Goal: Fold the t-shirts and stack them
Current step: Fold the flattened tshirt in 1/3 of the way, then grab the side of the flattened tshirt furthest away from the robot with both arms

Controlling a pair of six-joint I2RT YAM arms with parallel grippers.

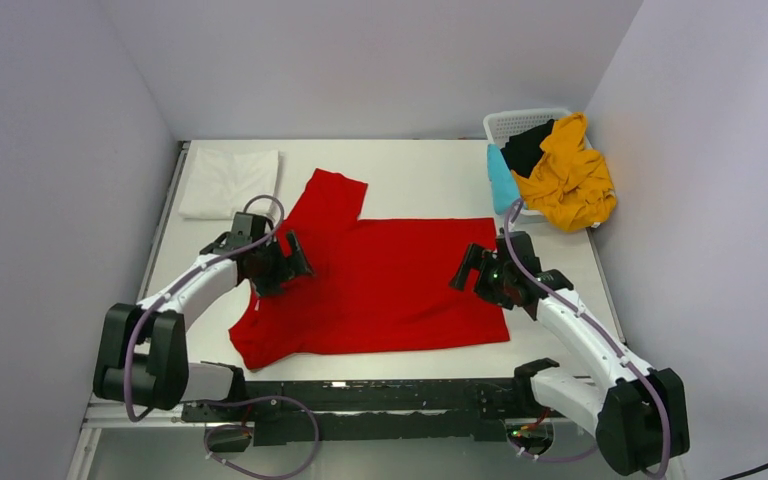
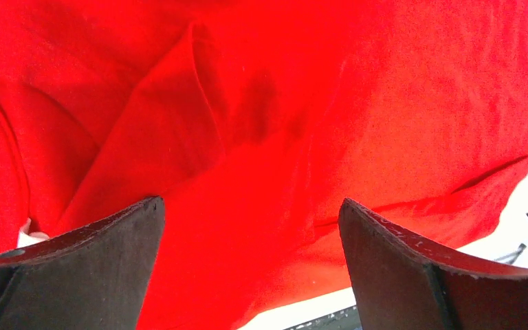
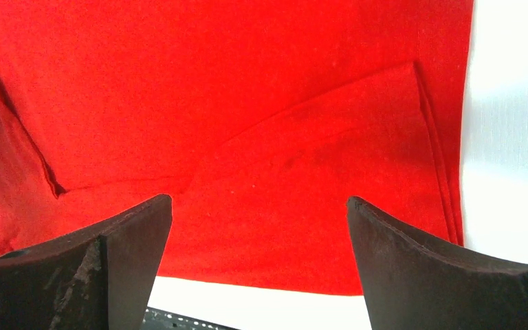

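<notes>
My left gripper [image 2: 251, 206], jaws spread, empty, over collar end of flat bright red cloth t-shirt [image 1: 390, 290]; my right gripper [image 3: 260, 203], jaws spread too, over hem end. Shirt's long axis spans white table [image 1: 420, 165] left-right.

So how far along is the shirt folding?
Done: one white shirt lies folded at the far left corner. In hand: the red shirt is spread out, with both arms' jaws open over it, gripping nothing. Left: fold and stack the red one, then the yellow shirt, teal shirt and black shirt heaped in the basket.
</notes>
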